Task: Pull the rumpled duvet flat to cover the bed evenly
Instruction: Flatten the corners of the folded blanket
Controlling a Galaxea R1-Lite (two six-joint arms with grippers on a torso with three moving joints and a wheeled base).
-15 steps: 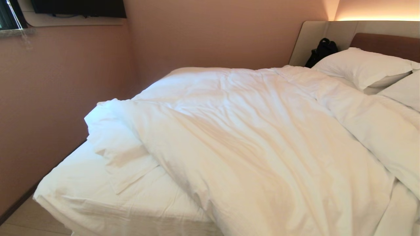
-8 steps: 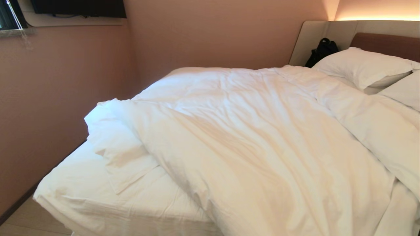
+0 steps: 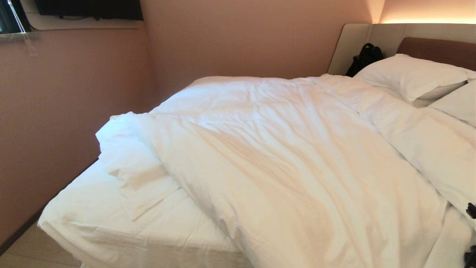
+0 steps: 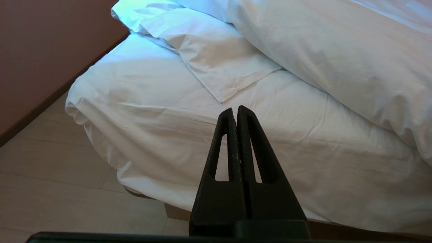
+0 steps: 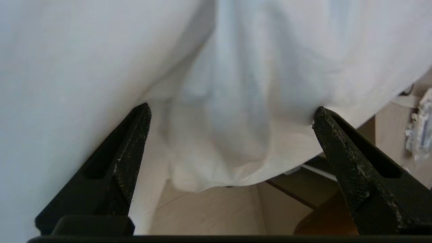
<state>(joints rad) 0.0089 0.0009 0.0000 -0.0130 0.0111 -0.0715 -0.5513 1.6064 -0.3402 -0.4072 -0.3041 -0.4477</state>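
Note:
The puffy white duvet (image 3: 282,156) lies rumpled across the bed, bunched toward the right, with one corner folded back (image 3: 141,178). At the foot the bare mattress sheet (image 3: 111,227) shows. My right gripper (image 3: 470,233) peeks in at the lower right edge of the head view. In the right wrist view my right gripper (image 5: 231,109) is open wide, and the duvet's hanging edge (image 5: 236,67) drapes between its fingertips (image 5: 140,118) above the floor. My left gripper (image 4: 235,109) is shut on nothing and hangs off the bed's foot corner (image 4: 152,111), apart from the duvet (image 4: 337,50).
Two pillows (image 3: 409,74) rest against the padded headboard (image 3: 435,48), with a black bag (image 3: 366,57) beside them. A pink wall (image 3: 55,111) runs close along the bed's far side. Pale floor (image 4: 50,168) lies off the foot corner, and the brown base (image 5: 324,219) shows under the hanging edge.
My right gripper's black fingertips have come into the head view at the lower right edge. The duvet and the bed look the same, and the camera has not shifted.

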